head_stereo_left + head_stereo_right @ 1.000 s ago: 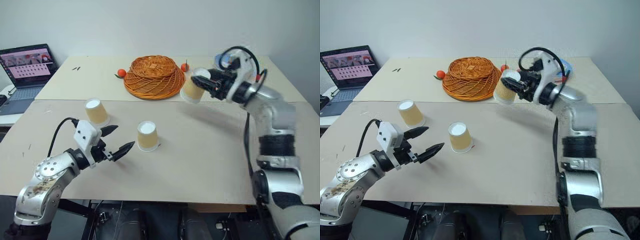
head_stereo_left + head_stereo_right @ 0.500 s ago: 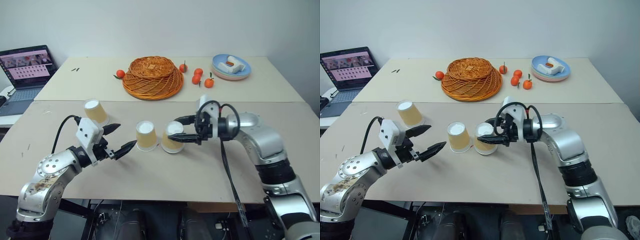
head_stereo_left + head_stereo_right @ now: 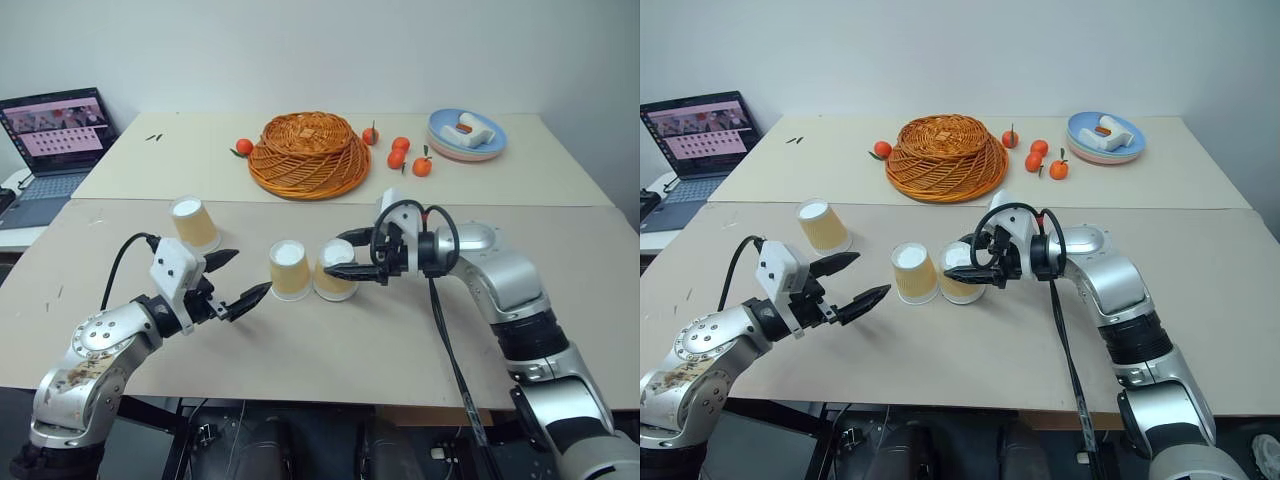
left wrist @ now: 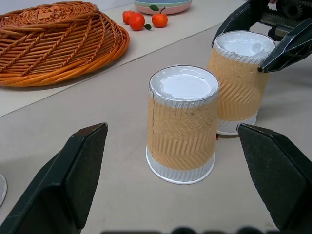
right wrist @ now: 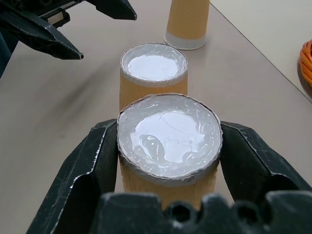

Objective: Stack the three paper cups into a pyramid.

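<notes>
Two upturned tan ribbed paper cups with white bases stand just beside each other mid-table: the right gripper [image 3: 347, 255] has its black fingers around the upper part of the right-hand cup [image 3: 334, 270], whether gripping or loosening I cannot tell. The left-hand cup [image 3: 289, 270] stands free, bare beige tabletop [image 3: 340, 350] lying open in front of it. The left gripper [image 3: 243, 276] hovers spread wide just left of that pair, and the third tan cup [image 3: 193, 223] stands apart behind it, well short of the orange woven basket [image 3: 308, 153].

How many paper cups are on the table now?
3. One cup stands between the right gripper's fingers, a second cup stands directly beside it, and a third cup stands apart near the left gripper.
</notes>
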